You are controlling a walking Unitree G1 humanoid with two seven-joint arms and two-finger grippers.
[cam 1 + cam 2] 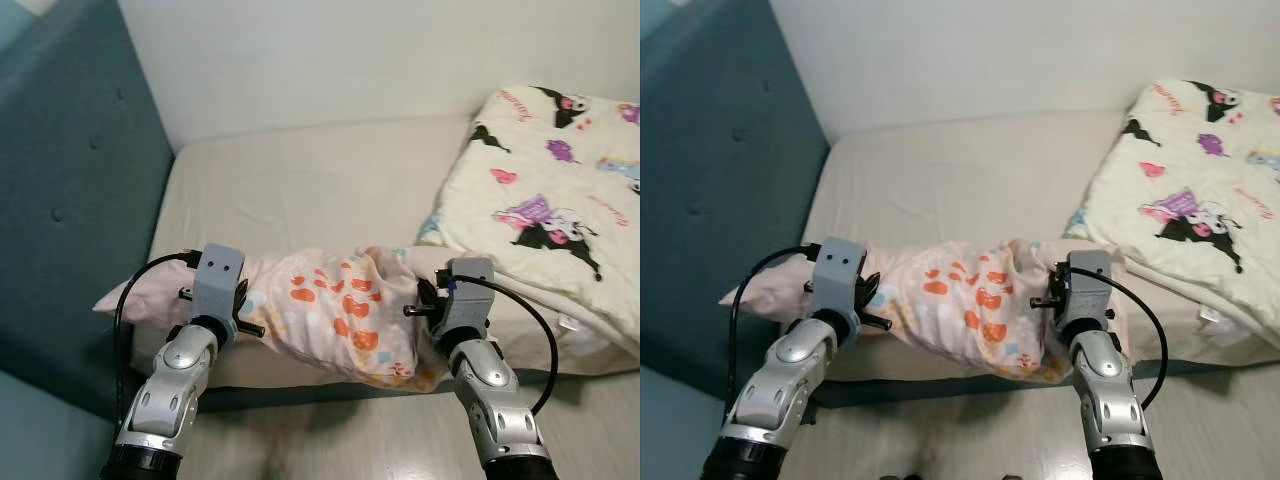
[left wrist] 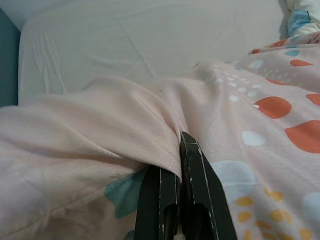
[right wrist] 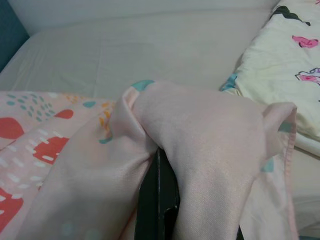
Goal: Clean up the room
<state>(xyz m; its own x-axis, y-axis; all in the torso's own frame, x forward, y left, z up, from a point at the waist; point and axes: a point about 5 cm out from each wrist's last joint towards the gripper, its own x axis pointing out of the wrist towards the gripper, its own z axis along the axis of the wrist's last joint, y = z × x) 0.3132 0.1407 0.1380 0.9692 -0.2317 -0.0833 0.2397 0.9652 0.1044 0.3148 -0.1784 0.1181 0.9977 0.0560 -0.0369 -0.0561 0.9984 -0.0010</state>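
- Nearest us are our two silver arms, each hand clenched on the pale pink pillow with orange, teal and yellow prints [image 1: 335, 315], which we hold across the front edge of the bed, part of it sagging over that edge.
- The bed with its cream fitted sheet [image 1: 300, 180] is the largest thing before us; its bare middle and its head end beside the teal padded headboard [image 1: 70, 190] look like the place to set the pillow, so we judge the step in hand to be carrying it up there.
- The cream quilt printed with black-and-purple cartoon figures [image 1: 560, 190] lies folded on the right of the bed, its corner just beside the pillow's right end; we should lift clear of it so it is not dragged along.
- The left hand [image 2: 177, 165] pinches only a thin fold of fabric, its fingers closed tight together, so we should raise slowly and keep both arms level.
- The right hand [image 3: 159, 200] is likewise closed on a bunched corner draped over its fingers; a sudden pull could slip the cloth out, so we should move both hands together.
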